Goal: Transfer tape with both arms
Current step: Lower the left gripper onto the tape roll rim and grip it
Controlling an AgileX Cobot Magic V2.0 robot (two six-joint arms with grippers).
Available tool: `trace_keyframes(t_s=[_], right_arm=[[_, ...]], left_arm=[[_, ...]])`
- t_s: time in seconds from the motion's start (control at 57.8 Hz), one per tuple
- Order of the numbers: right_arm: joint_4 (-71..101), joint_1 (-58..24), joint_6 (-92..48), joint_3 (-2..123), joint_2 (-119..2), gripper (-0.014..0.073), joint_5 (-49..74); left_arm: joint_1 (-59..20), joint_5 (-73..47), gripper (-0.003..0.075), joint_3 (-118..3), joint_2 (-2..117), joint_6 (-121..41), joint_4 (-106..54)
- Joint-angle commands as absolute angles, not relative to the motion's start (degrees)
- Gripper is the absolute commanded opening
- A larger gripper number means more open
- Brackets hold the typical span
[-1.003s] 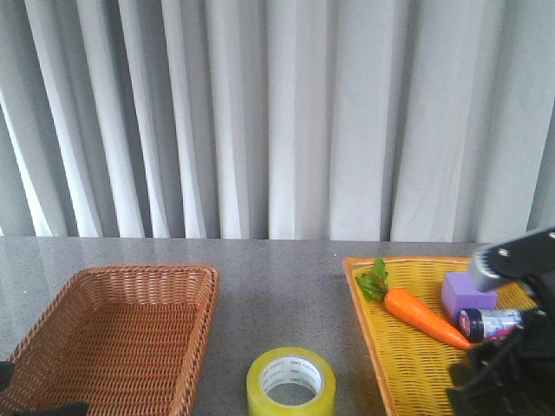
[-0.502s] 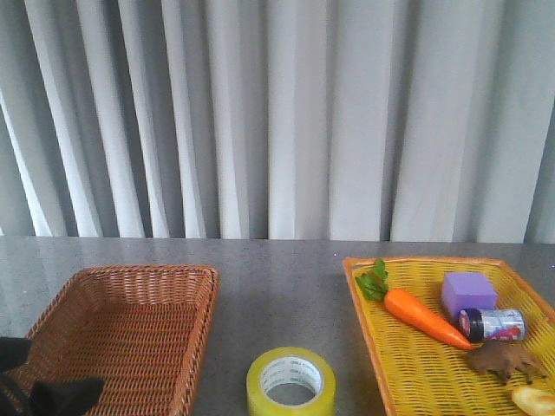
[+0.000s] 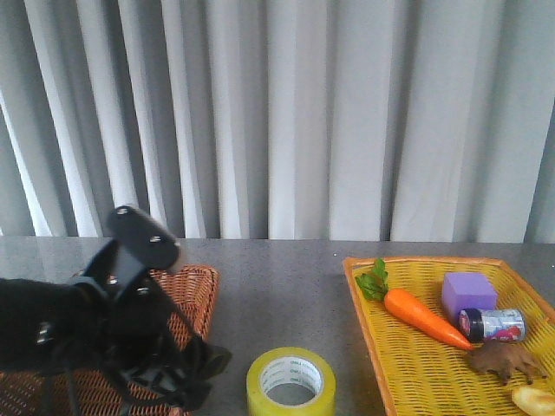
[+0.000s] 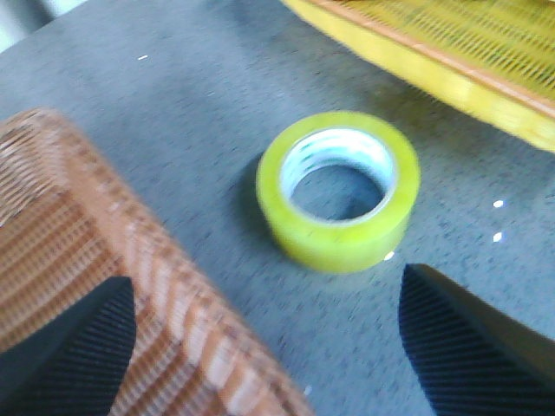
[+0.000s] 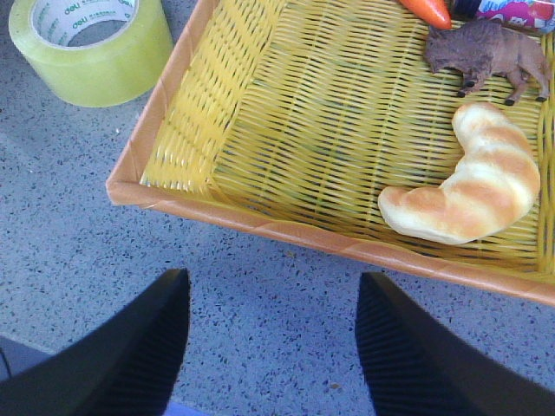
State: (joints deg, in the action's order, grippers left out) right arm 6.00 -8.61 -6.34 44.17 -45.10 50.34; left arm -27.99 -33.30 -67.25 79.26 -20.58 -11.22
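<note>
Left gripper (image 3: 195, 381) is seen in the front view well above the brown basket (image 3: 186, 282), with the tape (image 3: 291, 381) flat on the table just beside it and untouched. From the left wrist, its fingers (image 4: 69, 342) are spread wide and empty, the tape lying ahead between them; a finger could be caught on the basket rim nearby. From the right wrist, the right gripper (image 5: 273, 347) is held open over bare table beside the yellow tray (image 5: 173, 204), so a mistimed handover could drop the roll.

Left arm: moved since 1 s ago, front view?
Yes. The left arm has swung up and rightward from the frame's bottom-left corner, now covering much of the brown basket and reaching toward the tape, which stayed put.
</note>
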Motion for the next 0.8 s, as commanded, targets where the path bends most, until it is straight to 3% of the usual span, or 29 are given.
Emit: trace_keyframes(t_s=[0.0, 0.346, 0.778], right_arm=[[6.3, -8.3, -6.8, 45.5, -44.8, 0.0414, 47.7], [6.3, -8.3, -6.8, 45.5, -44.8, 0.0414, 47.7], [6.3, -8.3, -6.8, 45.5, -44.8, 0.0414, 47.7]], left_arm=[[-30.3, -32.6, 0.0587, -73.8, 82.9, -20.8, -11.8], [-31.0, -48.1, 0.0585, -95.1, 102.1, -20.7, -11.8], [-30.9, -52.1, 0.0486, -109.3, 115.8, -16.5, -4.7]])
